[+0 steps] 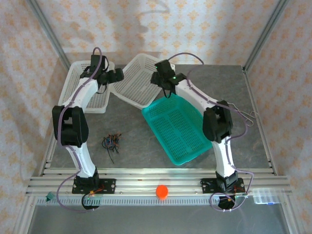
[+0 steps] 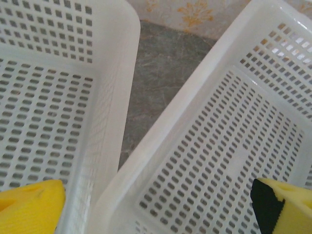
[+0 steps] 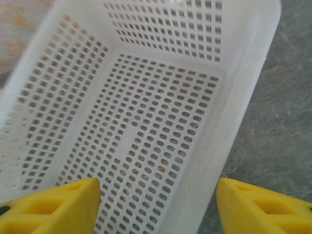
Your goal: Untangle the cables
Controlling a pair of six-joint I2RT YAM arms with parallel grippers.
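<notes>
Cables (image 1: 111,142) sit in one small tangled clump on the grey table (image 1: 141,151), near the front edge, just right of the left arm (image 1: 73,124) and well apart from both claws. We see the left gripper (image 1: 115,76) at the far side, over the gap btwn the left white basket (image 1: 80,92) and the middle white basket (image 1: 136,83). In its wrist view the yellow pads (image 2: 29,204) stand wide, w/ nothing held, just basket rims and a strip of table below. We find the right gripper (image 1: 166,84) over the middle basket's edge, next to the teal basket (image 1: 178,129). Its yellow fingers (image 3: 53,207) are only partly open and hold nothing; the basket's side wall is underneath. An orange ball (image 1: 162,191) lies on the front rail (image 1: 146,181).
</notes>
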